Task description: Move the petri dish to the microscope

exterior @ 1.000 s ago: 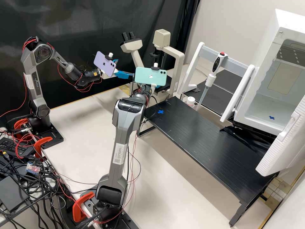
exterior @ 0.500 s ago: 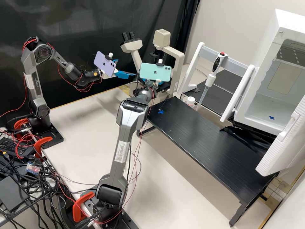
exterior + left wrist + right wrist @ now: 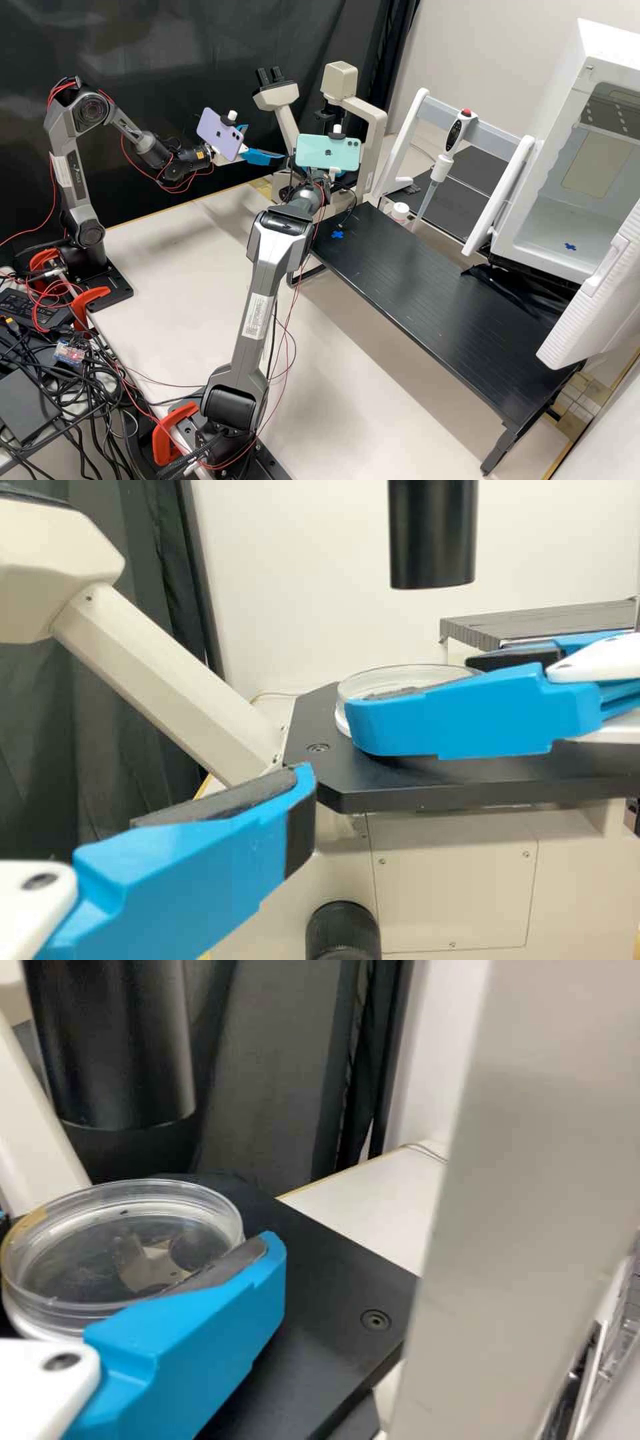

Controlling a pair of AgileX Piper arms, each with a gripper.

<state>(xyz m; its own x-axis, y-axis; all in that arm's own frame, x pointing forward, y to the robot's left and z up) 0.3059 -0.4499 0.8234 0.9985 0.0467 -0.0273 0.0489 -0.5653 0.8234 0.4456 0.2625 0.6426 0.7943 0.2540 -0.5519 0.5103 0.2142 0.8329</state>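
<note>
In the high view, my left gripper (image 3: 265,143) stands left of the microscope (image 3: 287,133), fingers apart and empty; the left wrist view has one of its fingers (image 3: 200,865) in front of the stage (image 3: 440,785). My right gripper (image 3: 343,177) is at the stage, largely behind its phone in the high view. The clear round petri dish (image 3: 400,680) lies level at the black stage, between the right gripper's two fingers. In the right wrist view, a finger (image 3: 190,1345) has its dark pad along the dish's rim (image 3: 120,1250). Whether the dish rests on the stage, I cannot tell.
The black lens tube (image 3: 115,1040) hangs above the stage close to the dish, and the beige microscope post (image 3: 520,1200) rises beside it. A black raised platform (image 3: 427,293), a pipette on a stand (image 3: 440,167) and an open white incubator (image 3: 567,213) are further right.
The right arm has moved a short way to the right and toward the microscope in the high view, slowing lately. The left arm has kept still.
</note>
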